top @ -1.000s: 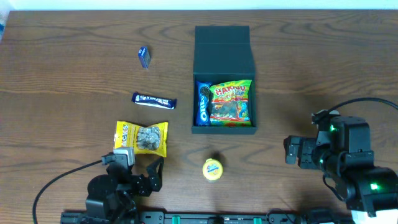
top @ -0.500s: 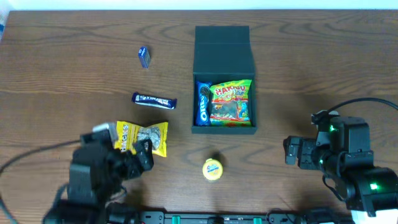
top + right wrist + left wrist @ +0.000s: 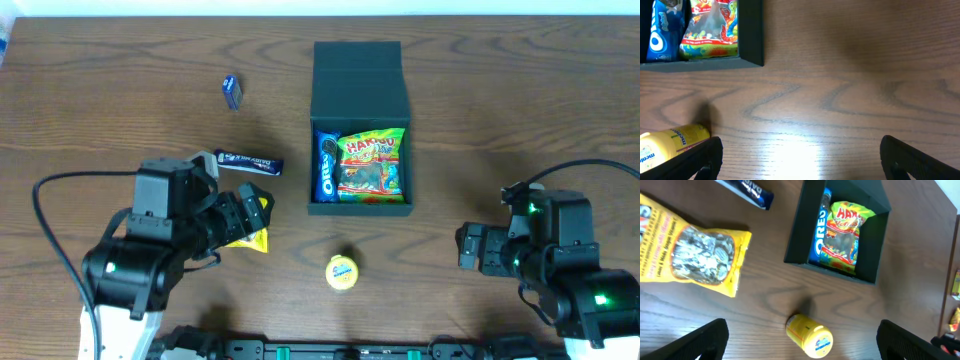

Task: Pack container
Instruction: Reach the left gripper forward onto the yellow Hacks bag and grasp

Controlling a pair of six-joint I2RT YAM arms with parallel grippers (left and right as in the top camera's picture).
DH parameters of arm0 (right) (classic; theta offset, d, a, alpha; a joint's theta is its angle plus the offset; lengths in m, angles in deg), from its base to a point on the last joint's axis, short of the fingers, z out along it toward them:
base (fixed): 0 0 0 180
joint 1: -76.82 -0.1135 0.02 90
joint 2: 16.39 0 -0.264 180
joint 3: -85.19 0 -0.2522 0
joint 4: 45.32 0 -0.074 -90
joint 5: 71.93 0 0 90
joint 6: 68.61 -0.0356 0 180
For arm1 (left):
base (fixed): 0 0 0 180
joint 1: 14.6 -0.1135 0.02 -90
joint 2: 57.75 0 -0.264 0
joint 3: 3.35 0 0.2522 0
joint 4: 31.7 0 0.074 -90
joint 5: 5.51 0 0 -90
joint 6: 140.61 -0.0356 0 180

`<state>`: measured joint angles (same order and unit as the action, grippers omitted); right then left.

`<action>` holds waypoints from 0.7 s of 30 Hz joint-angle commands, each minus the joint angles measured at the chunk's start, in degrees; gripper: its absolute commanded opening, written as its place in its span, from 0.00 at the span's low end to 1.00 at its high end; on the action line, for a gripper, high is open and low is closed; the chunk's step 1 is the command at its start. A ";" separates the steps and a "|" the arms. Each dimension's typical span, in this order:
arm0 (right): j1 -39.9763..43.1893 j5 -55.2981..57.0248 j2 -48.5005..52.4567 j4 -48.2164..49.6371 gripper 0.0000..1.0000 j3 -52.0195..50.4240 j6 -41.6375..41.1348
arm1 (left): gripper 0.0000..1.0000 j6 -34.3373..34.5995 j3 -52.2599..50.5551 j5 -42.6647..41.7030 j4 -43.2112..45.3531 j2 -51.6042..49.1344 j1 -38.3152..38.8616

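At the back left of the brown wooden table (image 3: 520, 100) lies a small blue rectangular packet (image 3: 232, 91), and nearer the middle a dark blue wrapped snack bar (image 3: 248, 161). Below the bar lies a yellow plastic bag of seeds with a clear window (image 3: 690, 255). The left gripper (image 3: 243, 212) hangs over that bag's right edge in the overhead view, fingers spread wide and holding nothing.

A little to the right, a round yellow tub with a printed lid (image 3: 342, 272) stands upright on the bare wood, just below the container. The dark teal-green squarish box (image 3: 357, 80) sits at the table's centre with its flap lid thrown back. Inside stand a blue Oreo pack (image 3: 326, 165) against the left wall and a colourful Haribo gummy bag (image 3: 373, 165) filling the rest (little spare room shows).

The right gripper (image 3: 463, 247) waits low at the right, also wide open and empty.

Two snacks appear packed; four lie outside, and the lid is not yet shut, so the job looks roughly a third done.
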<state>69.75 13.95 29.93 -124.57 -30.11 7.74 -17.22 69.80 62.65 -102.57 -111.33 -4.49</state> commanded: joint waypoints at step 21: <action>0.46 -0.02 -0.35 -0.11 0.99 -0.04 -0.94 | 0.97 50.47 0.98 24.39 0.00 -12.70 -0.42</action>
<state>69.75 13.97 29.93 -124.62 -30.14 7.72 31.95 69.87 79.85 -101.39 -123.97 -4.49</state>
